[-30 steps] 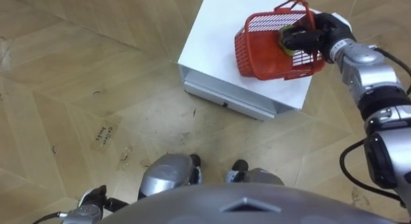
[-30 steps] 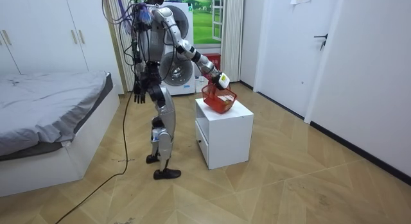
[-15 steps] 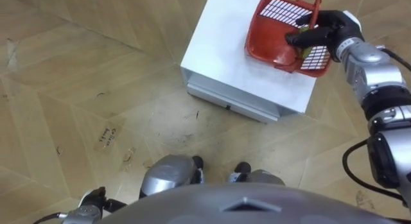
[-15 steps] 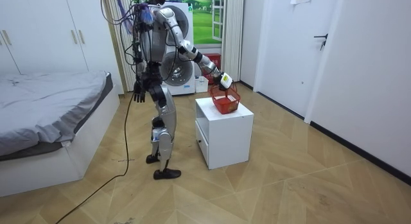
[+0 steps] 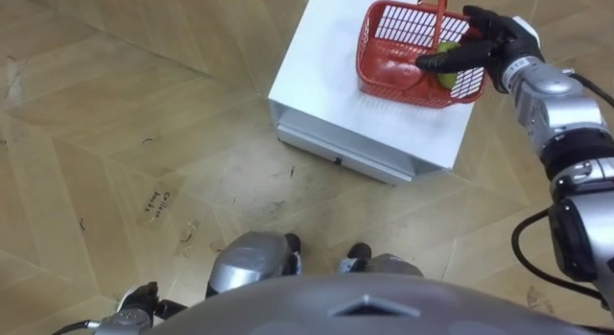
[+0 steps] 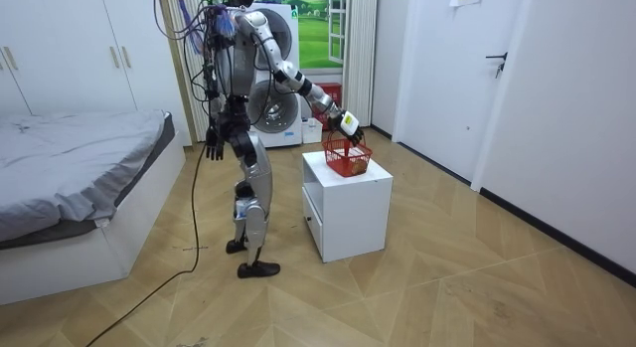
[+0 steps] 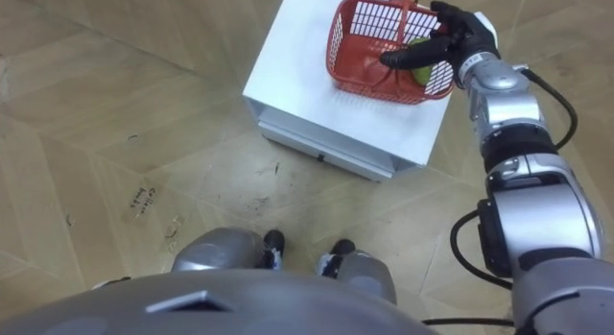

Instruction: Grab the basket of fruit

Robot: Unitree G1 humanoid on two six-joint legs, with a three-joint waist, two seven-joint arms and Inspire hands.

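Observation:
The red fruit basket (image 5: 398,66) stands upright on the white cabinet (image 5: 326,57), its handle (image 5: 441,9) raised. A green-yellow fruit (image 5: 447,59) lies inside at its right wall. My right hand (image 5: 484,42) is at the basket's right rim with its fingers stretched out over the fruit, open and off the handle. In the room view I stand beside the cabinet (image 6: 348,203), right arm reaching out to the basket (image 6: 348,160). My left hand (image 6: 212,143) hangs at my side, fingers relaxed.
The cabinet has a drawer front (image 5: 336,148) facing me, with wooden floor around it. A bed (image 6: 79,158) is at the room view's left, a washing machine (image 6: 273,108) behind me and a closed door (image 6: 507,79) at the room view's right.
The basket was tilted and held up in my right hand; it has come down and now stands level on the cabinet. The hand's fingers have uncurled and let go of it.

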